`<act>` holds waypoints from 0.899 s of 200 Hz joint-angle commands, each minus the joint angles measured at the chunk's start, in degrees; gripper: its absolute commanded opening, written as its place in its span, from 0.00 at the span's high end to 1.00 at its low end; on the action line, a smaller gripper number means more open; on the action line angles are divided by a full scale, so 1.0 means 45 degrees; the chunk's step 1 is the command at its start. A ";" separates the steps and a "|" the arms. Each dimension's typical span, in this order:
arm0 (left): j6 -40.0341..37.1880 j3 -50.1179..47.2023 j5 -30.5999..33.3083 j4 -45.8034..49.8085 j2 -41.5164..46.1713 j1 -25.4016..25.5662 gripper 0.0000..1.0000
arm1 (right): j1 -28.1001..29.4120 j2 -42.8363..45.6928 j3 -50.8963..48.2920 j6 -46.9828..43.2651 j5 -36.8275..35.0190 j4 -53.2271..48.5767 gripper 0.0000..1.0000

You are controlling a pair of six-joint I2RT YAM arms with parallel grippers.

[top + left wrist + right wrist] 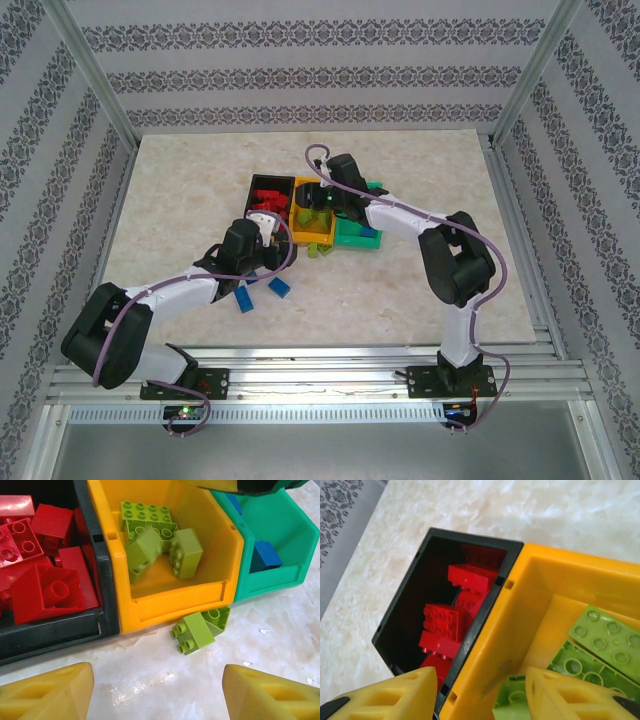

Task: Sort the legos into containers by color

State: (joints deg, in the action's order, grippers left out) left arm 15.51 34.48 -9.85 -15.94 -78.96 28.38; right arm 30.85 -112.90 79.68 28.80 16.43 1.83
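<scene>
Three containers stand side by side: a black bin [107, 580] of red legos [45, 587], an orange-yellow bin [175, 602] of lime legos [160, 545], and a green bin [270, 582] with a blue lego [265, 555]. Two lime legos [197, 630] lie on the table against the yellow bin's front. My left gripper [157, 695] hovers open just in front of them, holding nothing. My right gripper [481, 680] is open over the wall between the black bin [485, 615] and the yellow bin [520, 610]. A lime lego [510, 702] sits loose beside its right finger.
Three blue legos [243, 300] [280, 288] lie on the marble table near my left arm. My right arm [400, 215] reaches over the green bin [358, 238]. Aluminium frame posts [95, 85] and patterned walls surround the table.
</scene>
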 commanded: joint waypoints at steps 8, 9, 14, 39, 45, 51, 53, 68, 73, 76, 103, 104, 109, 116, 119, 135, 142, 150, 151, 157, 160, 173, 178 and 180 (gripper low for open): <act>0.0229 -0.0029 -0.0425 -0.0524 0.0268 -0.0174 0.31 | -0.0165 0.0723 -0.0715 -0.0070 0.0380 -0.0174 0.49; 0.0237 -0.0037 -0.0427 -0.0541 0.0274 -0.0174 0.31 | -0.0171 0.0748 -0.0783 -0.0080 0.0396 -0.0153 0.49; 0.0269 -0.0036 -0.0475 -0.0568 0.0245 -0.0170 0.31 | -0.0195 0.1044 -0.1147 -0.0123 0.0457 -0.0038 0.49; 0.0417 0.0106 -0.1055 -0.0695 -0.0139 -0.0174 0.31 | -0.0215 0.2796 -0.3305 -0.0562 0.0366 0.0430 0.49; 0.0439 0.0162 -0.1217 -0.0690 -0.0236 -0.0174 0.31 | -0.0215 0.3237 -0.3795 -0.0691 0.0239 0.0456 0.49; 0.0469 0.0175 -0.1306 -0.0737 -0.0333 -0.0164 0.31 | -0.0215 0.3687 -0.4280 -0.0778 0.0113 0.0456 0.48; 0.0492 0.0176 -0.1308 -0.0759 -0.0361 -0.0147 0.31 | -0.0225 0.3826 -0.4428 -0.0795 0.0093 0.0454 0.49; 0.0556 0.0215 -0.1495 -0.0939 -0.0632 -0.0137 0.32 | -0.0234 0.4933 -0.5610 -0.1027 -0.0164 0.0489 0.48; 0.0583 0.0245 -0.1577 -0.0947 -0.0722 -0.0130 0.32 | -0.0232 0.5300 -0.6066 -0.1116 -0.0289 0.0539 0.48; 0.0593 0.0272 -0.1613 -0.0929 -0.0780 -0.0120 0.32 | -0.0234 0.5506 -0.6317 -0.1169 -0.0405 0.0574 0.48; 0.0539 0.0599 -0.1783 -0.0620 -0.1145 0.0064 0.33 | -0.0254 0.7000 -0.8472 -0.1783 -0.1384 0.1100 0.47; 0.0539 0.0619 -0.1790 -0.0599 -0.1165 0.0072 0.33 | -0.0254 0.7031 -0.8558 -0.1825 -0.1433 0.1148 0.47; 0.0513 0.0698 -0.1797 -0.0524 -0.1231 0.0112 0.33 | -0.0259 0.7204 -0.8990 -0.1917 -0.1724 0.1426 0.47; 0.0510 0.0799 -0.1829 -0.0420 -0.1360 0.0181 0.33 | -0.0271 0.7392 -0.9516 -0.1928 -0.2216 0.1757 0.47; 0.0500 0.0839 -0.1835 -0.0382 -0.1423 0.0210 0.33 | -0.0291 0.7435 -0.9683 -0.1819 -0.2421 0.1920 0.47; 0.0410 0.1163 -0.1812 -0.0088 -0.1781 0.0405 0.33 | -0.0525 0.7738 -0.9662 -0.1815 -0.2039 0.1802 0.47; 0.0339 0.1283 -0.1782 0.0049 -0.1922 0.0500 0.33 | -0.0528 0.7760 -0.9640 -0.1848 -0.2100 0.1927 0.47; 0.0243 0.1443 -0.1716 0.0232 -0.2079 0.0599 0.33 | -0.0542 0.7714 -0.9612 -0.1737 -0.2175 0.2014 0.46; 0.0234 0.1470 -0.1717 0.0257 -0.2120 0.0613 0.33 | -0.0545 0.7700 -0.9597 -0.1734 -0.2170 0.2015 0.46; 0.0144 0.1638 -0.1699 0.0441 -0.2289 0.0663 0.33 | -0.0547 0.7626 -0.9531 -0.1725 -0.2058 0.2017 0.46; 0.0115 0.1735 -0.1716 0.0572 -0.2382 0.0685 0.33 | -0.0547 0.7584 -0.9497 -0.1713 -0.1986 0.2016 0.46; -0.0080 0.2163 -0.1781 0.1096 -0.2751 0.0743 0.33 | -0.0513 0.7410 -0.9440 -0.1627 -0.1779 0.2054 0.46; -0.0134 0.2288 -0.1797 0.1270 -0.2902 0.0762 0.32 | -0.0511 0.7344 -0.9445 -0.1598 -0.1727 0.2105 0.46; -0.0157 0.2340 -0.1801 0.1349 -0.2942 0.0763 0.32 | -0.0524 0.7318 -0.9445 -0.1595 -0.1714 0.2112 0.46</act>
State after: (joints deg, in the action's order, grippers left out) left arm 16.71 41.71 -16.93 -15.31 -89.58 30.89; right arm 28.60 -79.75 36.05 22.11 8.56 8.69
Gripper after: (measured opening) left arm 0.673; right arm 0.535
